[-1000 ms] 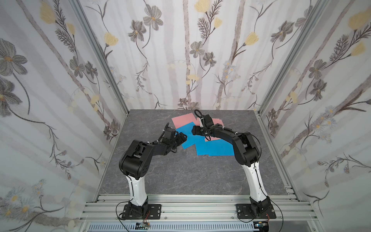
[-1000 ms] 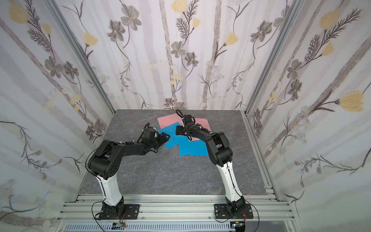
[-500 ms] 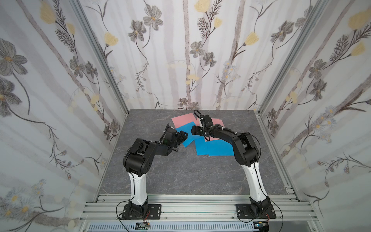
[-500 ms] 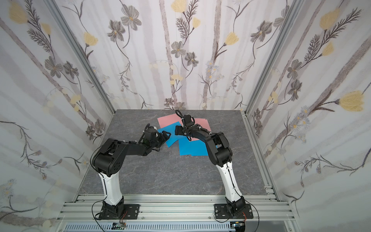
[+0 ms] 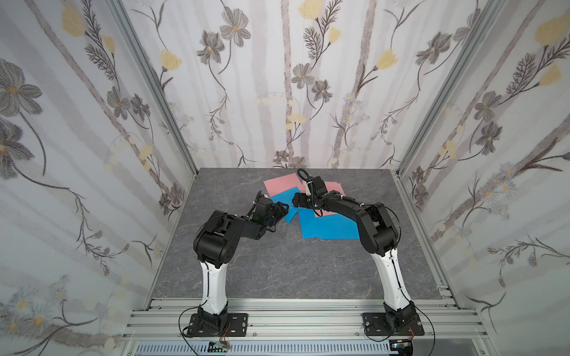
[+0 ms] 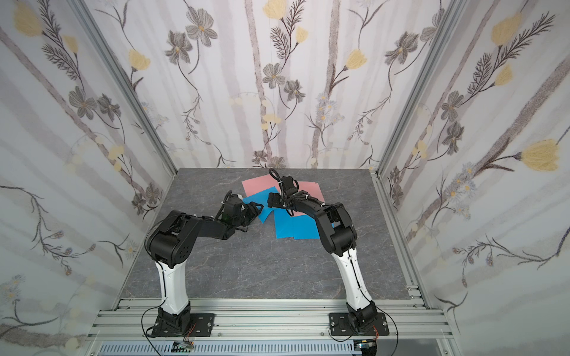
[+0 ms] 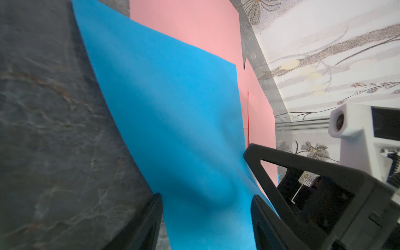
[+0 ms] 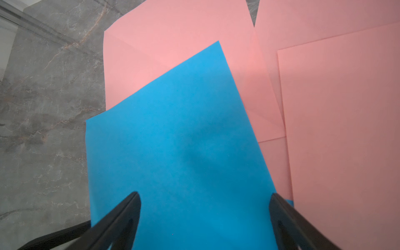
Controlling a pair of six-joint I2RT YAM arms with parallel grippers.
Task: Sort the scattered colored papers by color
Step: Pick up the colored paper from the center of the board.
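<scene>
We see the blue sheet (image 7: 173,121) lying over pink sheets (image 8: 337,108) at the table's (image 5: 246,265) far middle; the left gripper (image 7: 206,207) and right gripper (image 8: 204,207) both straddle it, jaws apart.

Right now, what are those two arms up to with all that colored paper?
They are sorting a mixed pile of blue and pink sheets by color. Both the left gripper and the right gripper are over one blue sheet that overlaps a pink sheet. Both sets of jaws stand apart around it, and its near edge looks lifted. More blue sheets lie nearer the front, so little is sorted yet.
</scene>
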